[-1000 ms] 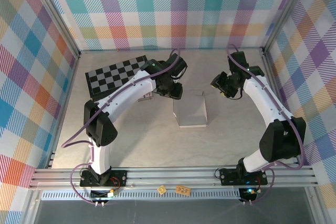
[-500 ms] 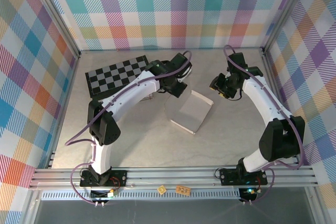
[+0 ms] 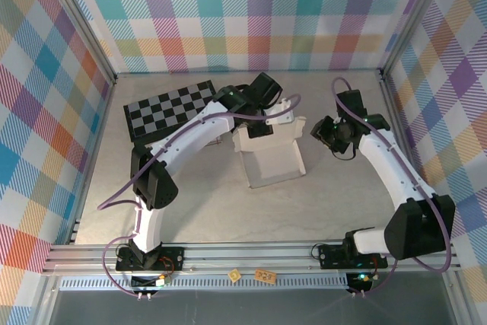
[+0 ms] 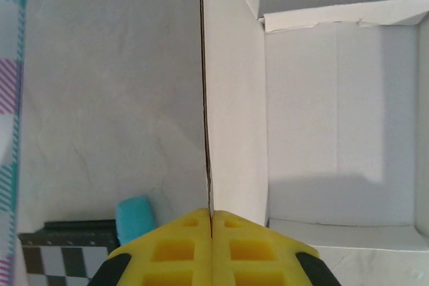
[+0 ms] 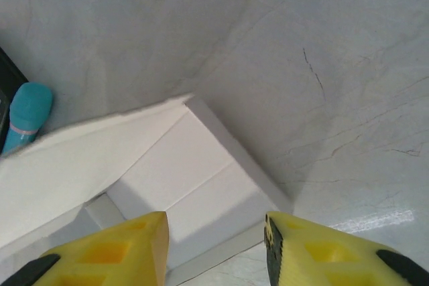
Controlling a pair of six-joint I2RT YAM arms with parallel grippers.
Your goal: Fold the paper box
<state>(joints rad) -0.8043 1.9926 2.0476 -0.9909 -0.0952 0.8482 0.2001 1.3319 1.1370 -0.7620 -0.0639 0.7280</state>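
The paper box (image 3: 272, 159) is a white card box lying mid-table, its back wall raised at the far edge. My left gripper (image 3: 257, 121) is at that far edge. In the left wrist view its yellow fingers (image 4: 175, 249) are shut on the thin edge of a box wall (image 4: 231, 112), with the box's open inside (image 4: 335, 112) to the right. My right gripper (image 3: 319, 132) hovers at the box's right side. In the right wrist view it (image 5: 214, 246) stands open above a corner of the box (image 5: 201, 185), with nothing between the fingers.
A black-and-grey checkerboard (image 3: 167, 108) lies at the back left, beside the left arm. A small teal object (image 4: 134, 218) sits on the table by the box and also appears as the teal object (image 5: 27, 115) in the right wrist view. Frame posts and plaid walls ring the table.
My left gripper has closed on the box's wall and moved right. The box turned and now sits with its back wall raised. The right arm shifted slightly to the right and toward the front.
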